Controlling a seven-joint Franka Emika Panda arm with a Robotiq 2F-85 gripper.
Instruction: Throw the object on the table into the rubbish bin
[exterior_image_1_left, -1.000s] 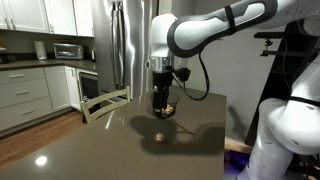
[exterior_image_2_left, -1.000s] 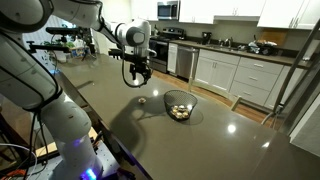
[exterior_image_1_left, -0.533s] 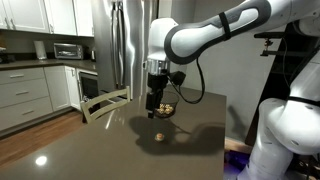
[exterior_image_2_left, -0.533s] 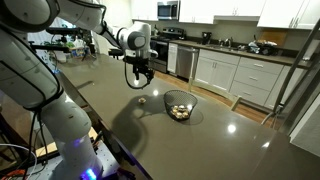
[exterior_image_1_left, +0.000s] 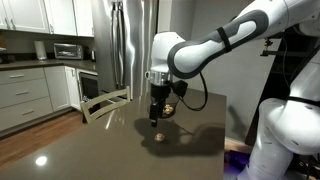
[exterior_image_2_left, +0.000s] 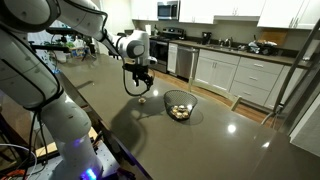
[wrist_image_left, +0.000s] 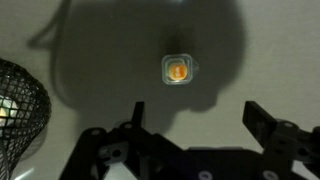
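A small round object (wrist_image_left: 177, 69) with an orange centre in a clear wrapper lies on the dark table. It shows in both exterior views (exterior_image_1_left: 159, 134) (exterior_image_2_left: 141, 99) as a small tan lump. My gripper (wrist_image_left: 198, 118) is open and empty, hanging just above the object; it also shows in both exterior views (exterior_image_1_left: 153, 120) (exterior_image_2_left: 139, 90). The rubbish bin (exterior_image_2_left: 179, 105) is a black wire mesh basket holding some scraps. It stands on the table beside the object; its edge shows at the left of the wrist view (wrist_image_left: 18, 104), and it sits behind the gripper in an exterior view (exterior_image_1_left: 170, 107).
The dark glossy table (exterior_image_1_left: 110, 150) has an edge close to a wooden chair (exterior_image_1_left: 105, 100). Kitchen cabinets (exterior_image_2_left: 240, 75), a steel fridge (exterior_image_1_left: 125, 45) and a white robot body (exterior_image_1_left: 285, 135) surround the table.
My gripper has come down and moved away from the bin toward the small object. The object and bin have not moved.
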